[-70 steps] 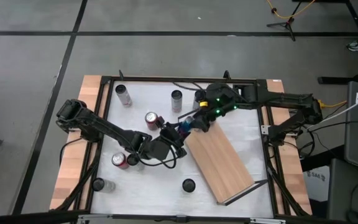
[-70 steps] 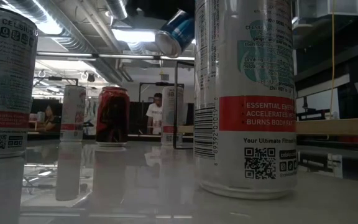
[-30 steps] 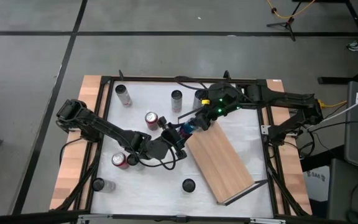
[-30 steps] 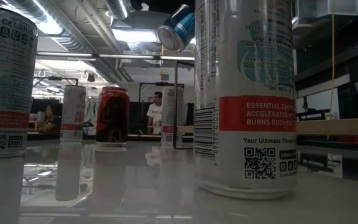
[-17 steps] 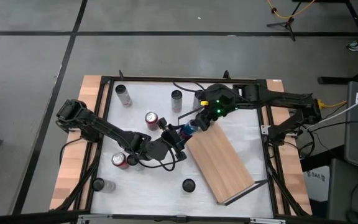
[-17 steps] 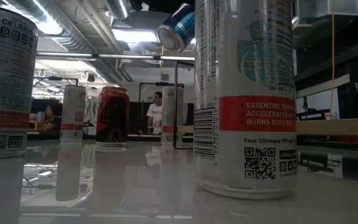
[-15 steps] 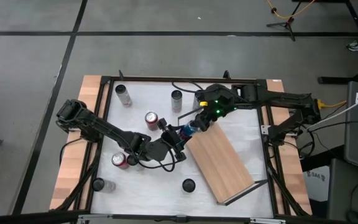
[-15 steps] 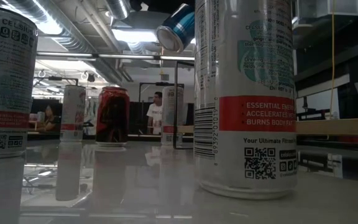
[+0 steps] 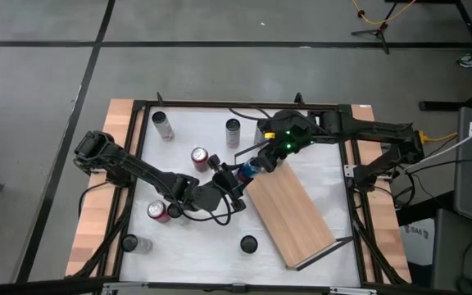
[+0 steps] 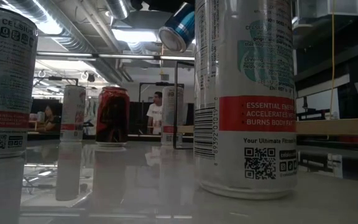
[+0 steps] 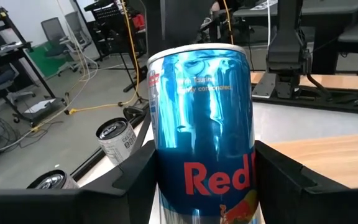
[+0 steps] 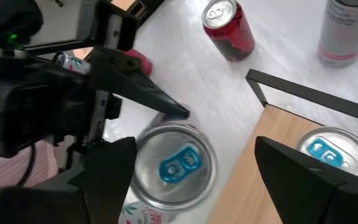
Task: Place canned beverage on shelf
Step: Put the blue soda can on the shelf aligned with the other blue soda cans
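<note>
**Item: blue can** [image 9: 249, 170]. It is clamped in the left gripper [image 9: 236, 179] at the centre of the high view, just off the upper left end of the shelf [image 9: 292, 215].
- Left wrist view: the can's blue side and red lettering fill the middle, with a dark finger [image 11: 135, 180] pressed on each flank. This detail is hidden from above.
- Low view: only here does the can show clear of the tabletop, tilted, at the upper middle.

**Item: right gripper** [image 9: 263, 156]. It hangs over the shelf's upper left end, close to the can.
- Right wrist view: its fingers [image 12: 107, 171] are spread wide and hold nothing. Between them lies a can top with a blue tab [image 12: 176, 163]; I cannot tell whose.

**Item: shelf.** It lies diagonally at the centre right of the high view.

**Item: red can** [image 9: 201, 156]. It stands left of the grippers.
</note>
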You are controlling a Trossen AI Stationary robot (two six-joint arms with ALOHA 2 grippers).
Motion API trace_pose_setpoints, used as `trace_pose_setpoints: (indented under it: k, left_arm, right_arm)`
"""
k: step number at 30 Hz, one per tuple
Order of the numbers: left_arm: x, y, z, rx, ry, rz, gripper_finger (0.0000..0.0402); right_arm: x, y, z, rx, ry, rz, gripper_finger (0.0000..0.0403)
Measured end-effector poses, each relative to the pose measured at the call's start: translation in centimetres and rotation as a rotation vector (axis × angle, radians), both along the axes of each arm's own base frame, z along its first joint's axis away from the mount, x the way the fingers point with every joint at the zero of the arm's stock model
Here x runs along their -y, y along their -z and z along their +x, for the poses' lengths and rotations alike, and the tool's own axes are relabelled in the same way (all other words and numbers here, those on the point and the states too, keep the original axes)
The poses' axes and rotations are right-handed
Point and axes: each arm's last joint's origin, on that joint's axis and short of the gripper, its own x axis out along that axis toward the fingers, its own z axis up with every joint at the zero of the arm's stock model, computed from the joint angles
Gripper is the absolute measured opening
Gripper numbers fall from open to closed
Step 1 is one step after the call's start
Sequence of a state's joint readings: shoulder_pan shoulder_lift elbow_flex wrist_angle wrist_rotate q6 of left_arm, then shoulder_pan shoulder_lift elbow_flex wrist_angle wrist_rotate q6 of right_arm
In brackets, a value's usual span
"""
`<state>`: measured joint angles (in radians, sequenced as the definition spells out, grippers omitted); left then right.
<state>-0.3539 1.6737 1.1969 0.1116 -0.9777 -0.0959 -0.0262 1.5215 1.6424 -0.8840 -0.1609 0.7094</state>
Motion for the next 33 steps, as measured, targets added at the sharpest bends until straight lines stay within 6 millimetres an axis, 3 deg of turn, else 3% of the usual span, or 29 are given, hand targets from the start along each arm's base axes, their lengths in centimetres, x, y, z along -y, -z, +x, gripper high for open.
trace_pose_setpoints:
  k: [24, 33]
  left_arm:
    - [0.0, -0.1, 0.0, 0.015, -0.004, -0.003, 0.0202]
    - [-0.3, -0.2, 0.1, 0.017, -0.014, -0.003, 0.0202]
  right_arm:
    - [-0.1, 0.1, 0.0, -0.005, -0.012, 0.011, 0.0325]
    - [-0.2, 1.3, 1.2, -0.048, -0.029, 0.055, 0.0325]
